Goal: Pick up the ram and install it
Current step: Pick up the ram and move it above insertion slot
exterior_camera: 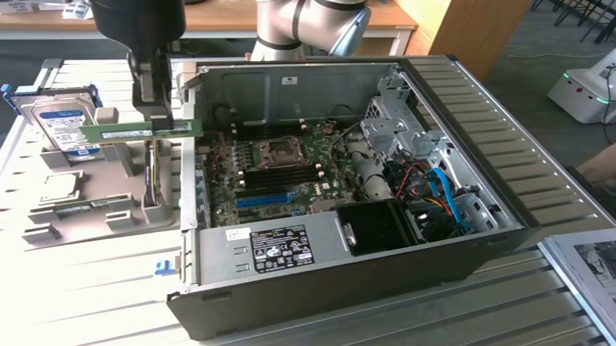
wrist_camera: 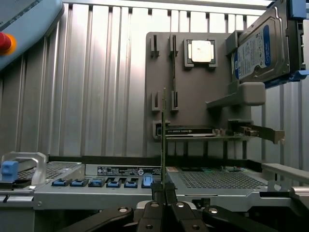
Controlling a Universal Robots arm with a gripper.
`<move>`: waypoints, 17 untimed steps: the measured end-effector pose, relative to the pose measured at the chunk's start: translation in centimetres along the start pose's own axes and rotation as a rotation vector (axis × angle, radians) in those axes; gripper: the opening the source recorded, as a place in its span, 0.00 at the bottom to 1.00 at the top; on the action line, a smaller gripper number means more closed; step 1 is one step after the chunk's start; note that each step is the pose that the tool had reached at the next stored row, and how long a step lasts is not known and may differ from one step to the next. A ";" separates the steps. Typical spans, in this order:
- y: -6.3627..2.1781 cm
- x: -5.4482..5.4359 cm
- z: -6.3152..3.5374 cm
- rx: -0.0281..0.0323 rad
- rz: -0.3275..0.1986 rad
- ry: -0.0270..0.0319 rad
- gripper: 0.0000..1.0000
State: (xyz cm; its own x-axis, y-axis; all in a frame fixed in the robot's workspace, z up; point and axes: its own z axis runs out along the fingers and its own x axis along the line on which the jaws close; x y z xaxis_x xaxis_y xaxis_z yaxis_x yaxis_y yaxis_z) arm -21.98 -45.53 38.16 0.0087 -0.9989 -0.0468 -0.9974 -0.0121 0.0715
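Observation:
The ram [exterior_camera: 115,133] is a thin green stick with a pale label. It hangs level in the air above the grey holder tray [exterior_camera: 86,209], just outside the open computer case [exterior_camera: 462,144] on the exterior view's left. My gripper [exterior_camera: 157,124] is shut on the ram from above, near the end closest to the case. In the wrist view the ram [wrist_camera: 163,140] appears edge-on, rising from my gripper [wrist_camera: 163,191], whose dark fingers [wrist_camera: 157,191] pinch it. The motherboard [exterior_camera: 279,173] with its dark memory slots lies inside the case.
A silver hard drive [exterior_camera: 60,122] with a blue-white label stands in the holder tray, beside a processor chip [wrist_camera: 201,51] and a long card [wrist_camera: 193,131]. The case walls [exterior_camera: 192,94] stand close to the ram. A red button [wrist_camera: 4,42] sits on a grey box. A slatted table [exterior_camera: 86,288] carries everything.

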 end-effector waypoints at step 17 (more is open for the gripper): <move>-3.34 0.0 -0.24 -0.0064 0.000 -0.0001 0.12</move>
State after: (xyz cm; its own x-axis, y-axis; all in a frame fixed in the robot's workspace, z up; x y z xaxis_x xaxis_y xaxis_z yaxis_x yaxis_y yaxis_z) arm -18.63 -45.53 38.16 0.0085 -0.9989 -0.0468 -0.9969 -0.0121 0.0778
